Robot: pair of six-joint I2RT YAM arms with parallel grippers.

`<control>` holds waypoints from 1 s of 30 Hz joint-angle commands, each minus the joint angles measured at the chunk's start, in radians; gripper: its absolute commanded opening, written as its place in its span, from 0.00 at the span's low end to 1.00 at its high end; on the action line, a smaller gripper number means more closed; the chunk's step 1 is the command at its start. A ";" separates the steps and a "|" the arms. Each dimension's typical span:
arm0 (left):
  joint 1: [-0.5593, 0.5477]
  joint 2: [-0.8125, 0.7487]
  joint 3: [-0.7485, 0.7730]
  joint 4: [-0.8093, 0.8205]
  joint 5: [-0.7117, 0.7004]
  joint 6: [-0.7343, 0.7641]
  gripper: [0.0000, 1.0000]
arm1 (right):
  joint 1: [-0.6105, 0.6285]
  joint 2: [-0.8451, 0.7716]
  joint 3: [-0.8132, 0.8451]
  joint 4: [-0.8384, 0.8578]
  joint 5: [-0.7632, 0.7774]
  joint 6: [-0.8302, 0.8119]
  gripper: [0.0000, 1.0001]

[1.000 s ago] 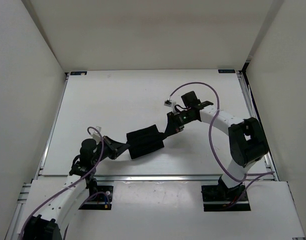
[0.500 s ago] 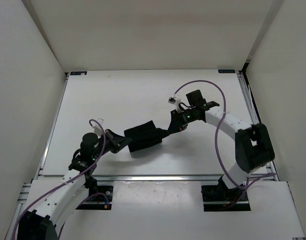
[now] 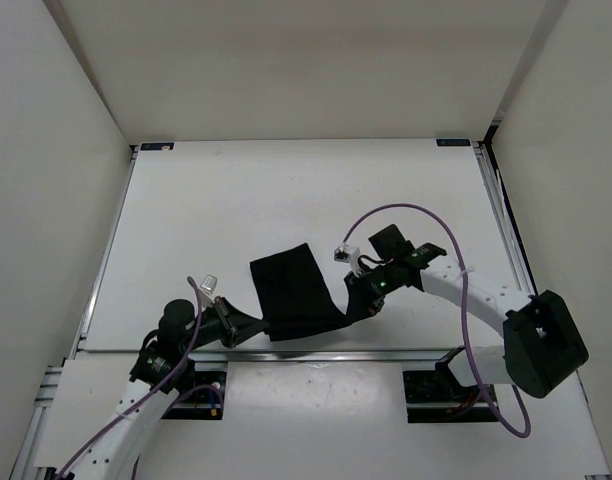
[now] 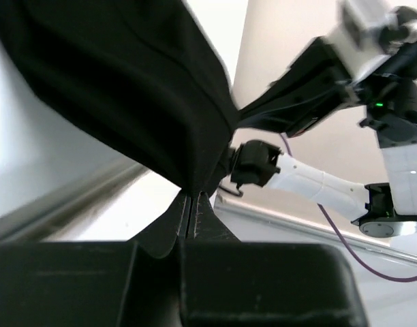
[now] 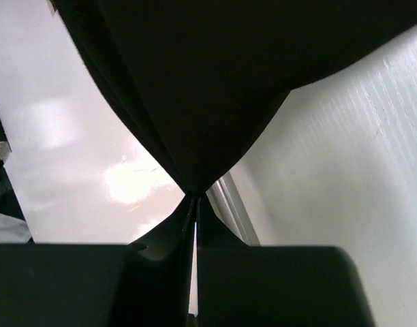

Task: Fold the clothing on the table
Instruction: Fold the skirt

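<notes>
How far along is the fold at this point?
Done: the clothing already looks spread out in a broad panel, though layers are hard to count. In hand: left gripper and right gripper each pinch a near corner, holding that edge above the table. Left: carry it over, lay it flat, release.

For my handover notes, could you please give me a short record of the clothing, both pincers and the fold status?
clothing: black, one flat panel near the front edge of the table
left pincer: shut on the clothing's near left corner
right pincer: shut on the clothing's near right corner
near edge: stretched between the two pincers
far edge: contact with the table cannot be told
fold: not yet laid down
</notes>
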 commanded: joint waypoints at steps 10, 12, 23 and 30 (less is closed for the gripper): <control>-0.001 0.015 -0.043 0.028 0.025 -0.107 0.00 | -0.123 -0.031 0.070 -0.193 0.043 -0.079 0.00; 0.014 0.015 -0.062 0.121 0.019 -0.156 0.00 | -0.131 -0.042 0.089 -0.182 0.029 -0.079 0.00; 0.142 0.041 -0.091 0.279 -0.004 -0.273 0.00 | -0.162 0.186 0.277 -0.144 -0.042 -0.048 0.00; 0.127 0.030 -0.147 0.305 -0.052 -0.312 0.00 | -0.194 0.369 0.412 -0.182 -0.117 -0.048 0.00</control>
